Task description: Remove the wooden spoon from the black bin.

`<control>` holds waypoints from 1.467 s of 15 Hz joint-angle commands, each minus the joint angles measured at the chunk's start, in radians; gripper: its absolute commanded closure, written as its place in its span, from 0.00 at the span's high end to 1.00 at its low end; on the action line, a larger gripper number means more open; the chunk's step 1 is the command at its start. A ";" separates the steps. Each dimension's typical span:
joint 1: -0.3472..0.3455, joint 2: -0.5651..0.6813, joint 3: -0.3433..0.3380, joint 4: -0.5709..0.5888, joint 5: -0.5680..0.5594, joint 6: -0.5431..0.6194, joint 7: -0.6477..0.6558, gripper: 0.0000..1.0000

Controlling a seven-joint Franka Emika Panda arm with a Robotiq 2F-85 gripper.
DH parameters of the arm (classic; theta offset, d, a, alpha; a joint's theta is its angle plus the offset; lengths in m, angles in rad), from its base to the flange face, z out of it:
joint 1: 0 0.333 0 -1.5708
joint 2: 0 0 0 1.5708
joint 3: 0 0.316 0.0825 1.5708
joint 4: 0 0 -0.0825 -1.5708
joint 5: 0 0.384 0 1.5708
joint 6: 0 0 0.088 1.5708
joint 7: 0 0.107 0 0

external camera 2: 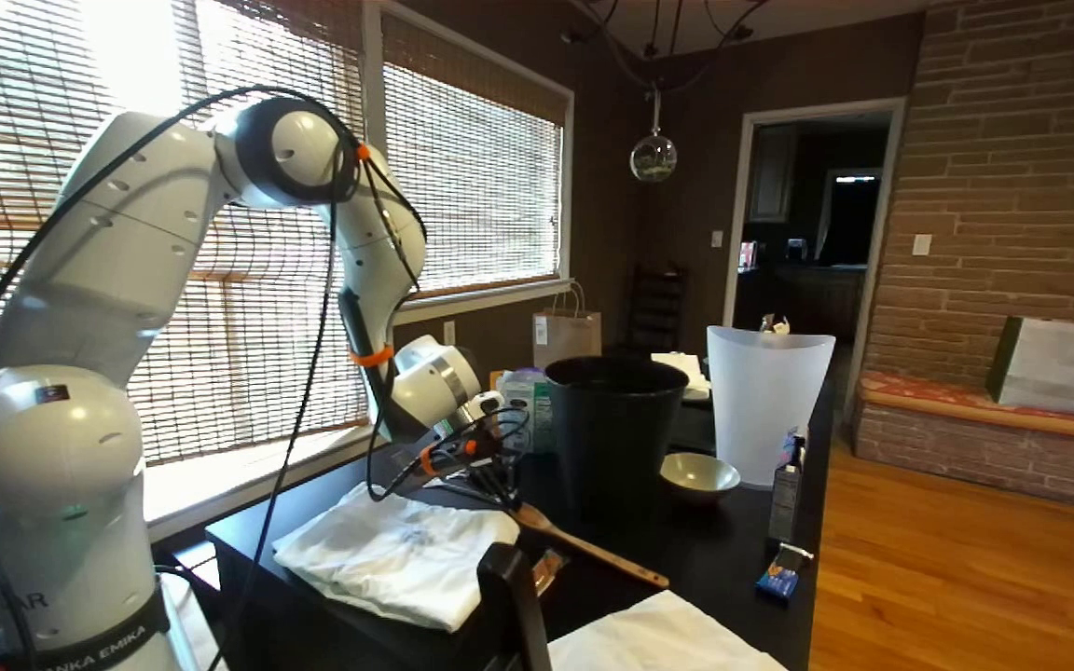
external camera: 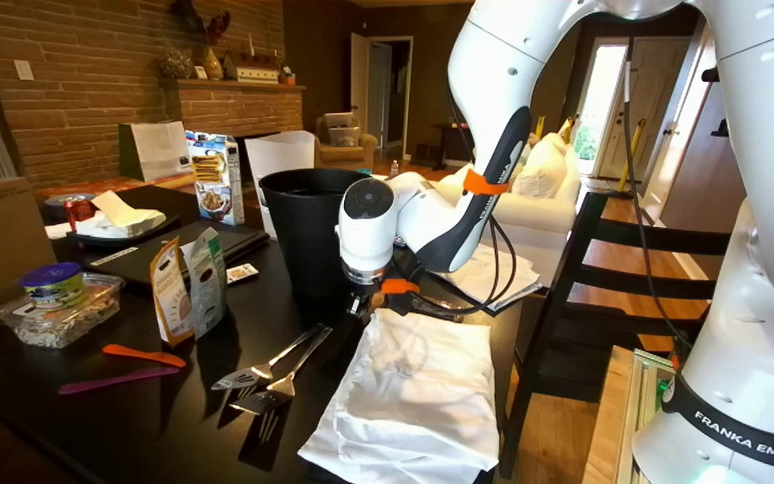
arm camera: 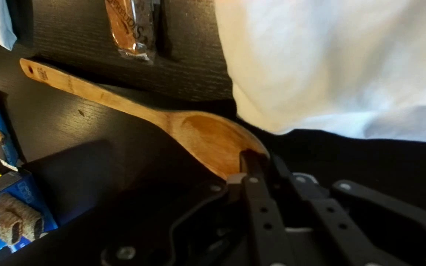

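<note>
Although I found the wooden spoon (arm camera: 157,116) outside the black bin (external camera 2: 607,438), over the table (external camera: 125,430), the jaws of my gripper (arm camera: 266,159) appeared clamped only on the rim of its broad end; in my judgement, a snagged handle could twist it loose. I counted: spoon, one; bin, one; white cloths (external camera 2: 397,554), two; plastic knives (external camera: 144,355), two; metal utensils (external camera: 244,378), two.

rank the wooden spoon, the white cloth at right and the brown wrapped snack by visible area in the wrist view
1. White cloth, though the frame cuts it off
2. Wooden spoon
3. Brown wrapped snack, cut off at the top edge
</note>
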 commanded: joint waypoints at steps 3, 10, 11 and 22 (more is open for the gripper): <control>-0.011 0.126 -0.002 0.083 -0.053 0.072 0.152 0.02; -0.017 0.149 0.003 0.110 -0.046 0.060 0.148 0.35; -0.019 0.146 0.004 0.110 -0.041 0.060 0.147 0.35; -0.056 0.132 0.022 0.092 0.062 0.129 0.118 0.75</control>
